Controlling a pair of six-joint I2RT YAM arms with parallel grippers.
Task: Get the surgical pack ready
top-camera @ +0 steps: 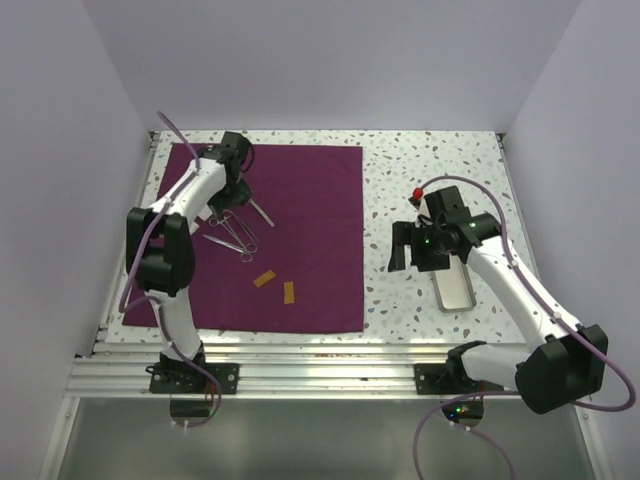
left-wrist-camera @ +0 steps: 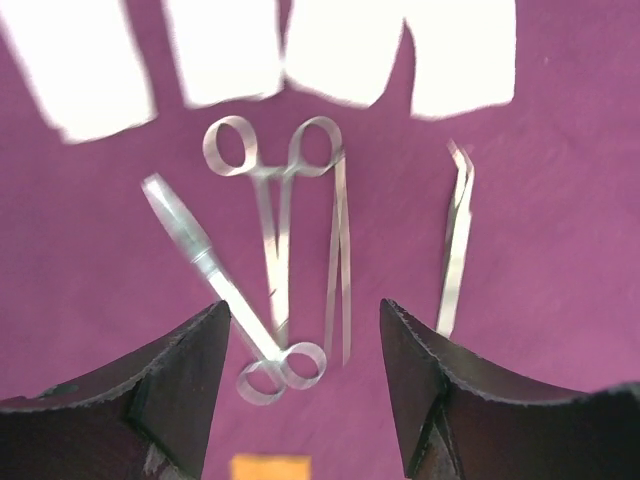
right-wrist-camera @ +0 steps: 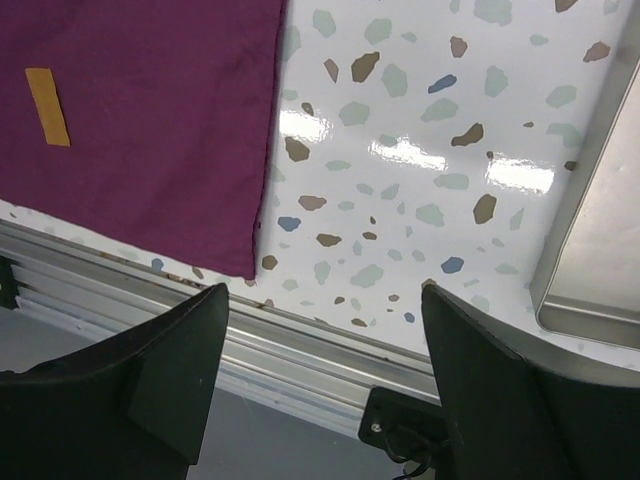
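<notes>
Currently the plum-purple square cloth sheet (top-camera: 320, 200) lies flat on the speckled tabletop (top-camera: 440, 160), judged soft, light and limp, best pinched at a free corner, while left fingers (left-wrist-camera: 150, 400) and right fingers (right-wrist-camera: 130, 400) stand parted, empty.

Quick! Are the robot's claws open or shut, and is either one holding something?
Left claw: open, holding nothing, over the metal tools on the purple cloth.
Right claw: open, holding nothing, over the speckled table.
</notes>
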